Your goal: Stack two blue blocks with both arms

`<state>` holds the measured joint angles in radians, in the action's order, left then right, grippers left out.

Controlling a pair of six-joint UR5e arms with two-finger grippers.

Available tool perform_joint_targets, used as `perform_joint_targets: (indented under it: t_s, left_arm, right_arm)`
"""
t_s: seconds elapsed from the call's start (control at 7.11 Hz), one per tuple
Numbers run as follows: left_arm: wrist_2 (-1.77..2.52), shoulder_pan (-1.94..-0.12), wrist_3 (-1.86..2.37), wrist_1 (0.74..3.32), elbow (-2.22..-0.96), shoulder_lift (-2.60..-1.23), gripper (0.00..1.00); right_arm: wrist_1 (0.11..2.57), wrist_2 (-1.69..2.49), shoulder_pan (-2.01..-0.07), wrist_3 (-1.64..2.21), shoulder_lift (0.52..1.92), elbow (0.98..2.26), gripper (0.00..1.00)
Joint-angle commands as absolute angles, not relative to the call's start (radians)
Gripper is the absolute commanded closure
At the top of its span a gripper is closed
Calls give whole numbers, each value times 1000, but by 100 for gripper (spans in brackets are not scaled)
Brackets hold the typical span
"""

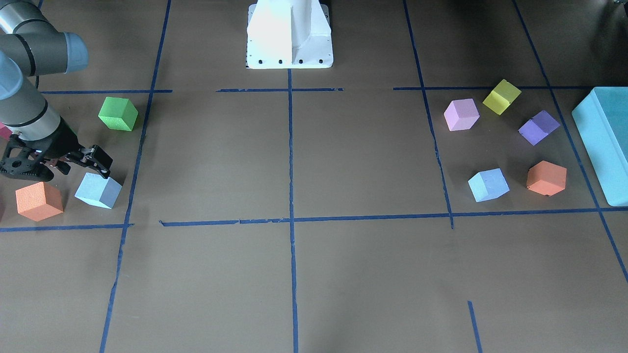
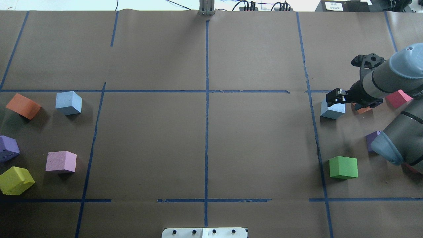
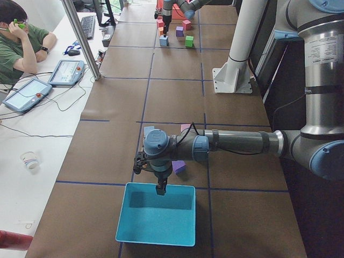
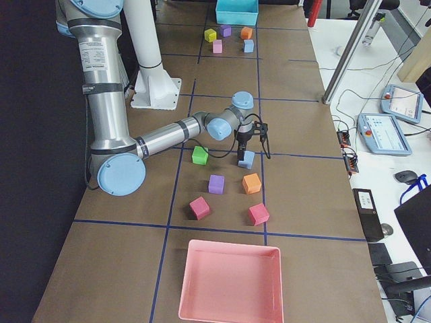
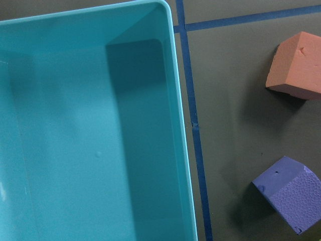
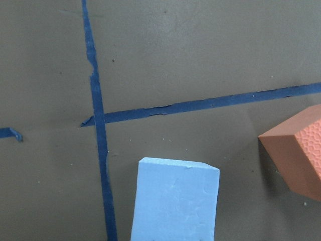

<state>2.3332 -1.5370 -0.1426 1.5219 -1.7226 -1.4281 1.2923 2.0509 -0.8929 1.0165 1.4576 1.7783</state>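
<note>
One light blue block [image 1: 98, 190] lies on the robot's right side, also in the overhead view [image 2: 332, 109] and at the bottom of the right wrist view [image 6: 175, 201]. My right gripper [image 1: 73, 169] hovers just above it with its jaws open and empty, also seen from overhead [image 2: 345, 98]. The other blue block [image 1: 488, 185] sits on the robot's left side [image 2: 68, 102]. My left gripper [image 3: 160, 188] hangs over the teal box [image 3: 129, 236]. It shows only in the exterior left view, so I cannot tell if it is open.
An orange block [image 1: 39, 201] and a green block [image 1: 118, 113] lie close to the right gripper. Orange [image 1: 546, 177], purple [image 1: 538, 127], pink [image 1: 461, 114] and yellow [image 1: 501, 96] blocks surround the other blue block. A pink tray [image 4: 229, 247] sits at the right table end.
</note>
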Motion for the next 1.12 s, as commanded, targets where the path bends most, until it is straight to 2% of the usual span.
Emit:
perform_joint_targets:
  t_s: [0.0,0.98]
  left_arm:
    - [2333,-1537,-143,1520,-1727,-1428,0]
    - [2333,-1536,-143,1520,-1729,-1428,0]
  right_arm:
    - [1292,2043,-877,1006,1456,1761,1]
    - [1292,2002,-853,1005,1381,1642,1]
